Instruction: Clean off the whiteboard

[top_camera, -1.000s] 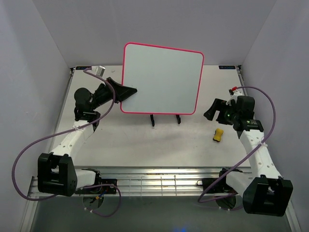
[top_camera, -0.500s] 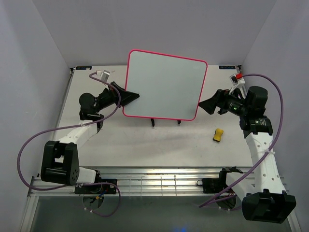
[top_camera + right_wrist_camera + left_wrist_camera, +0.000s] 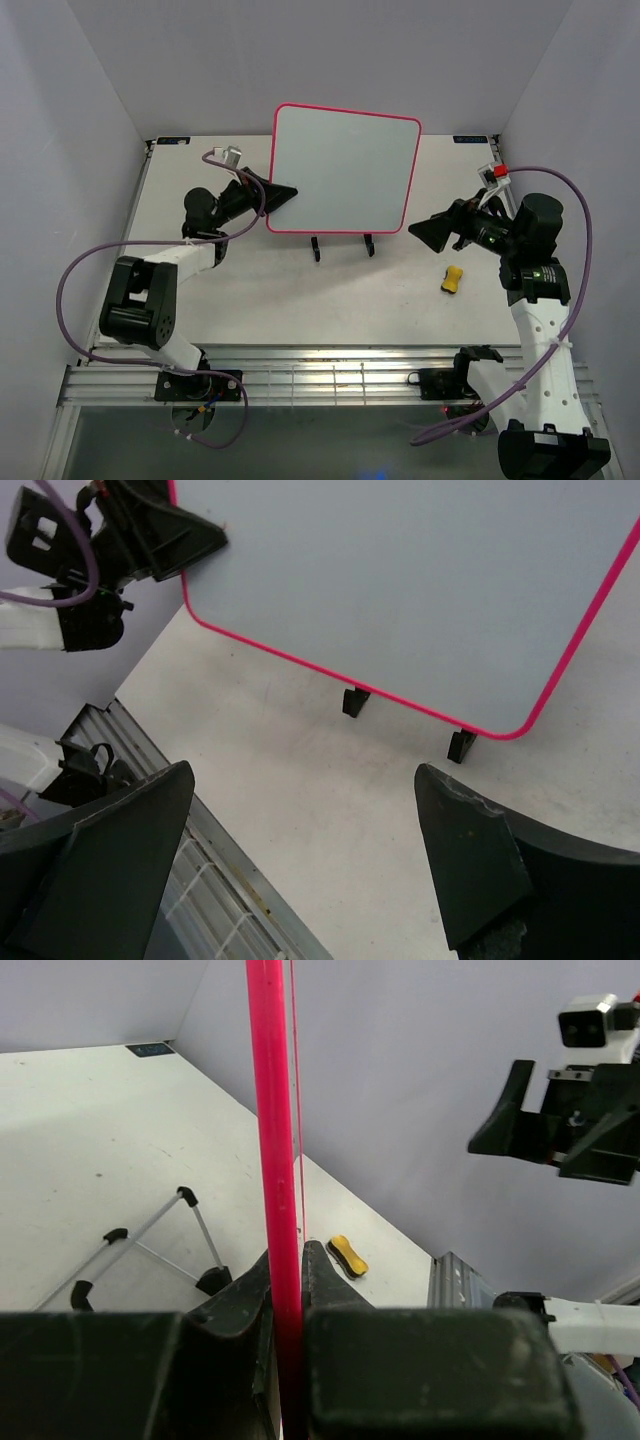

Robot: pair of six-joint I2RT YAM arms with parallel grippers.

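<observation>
The whiteboard [image 3: 345, 170] is held up in the air over the table, white with a thin pink frame, two black feet [image 3: 317, 250] of a separate stand showing below the lower edge. My left gripper [image 3: 285, 192] is shut on its left edge; the left wrist view shows the pink frame [image 3: 272, 1110] pinched between the fingers [image 3: 320, 1270]. To the right of the board, a short gap away, my right gripper [image 3: 425, 232] is open, pointing at its lower right corner. The right wrist view looks across the board face [image 3: 420, 580] between wide-apart fingertips [image 3: 455, 840]. A small yellow eraser [image 3: 452, 279] lies on the table below the right gripper.
Grey walls close in the table on the left, back and right. A slotted metal rail [image 3: 330, 375] runs along the near edge. Purple cables loop from both arms. The eraser [image 3: 348, 1256] shows behind the left fingers.
The whiteboard has shifted right and turned, carried by the shut left gripper. The right arm has risen and swung toward the board's right edge, its jaws spreading wider.
</observation>
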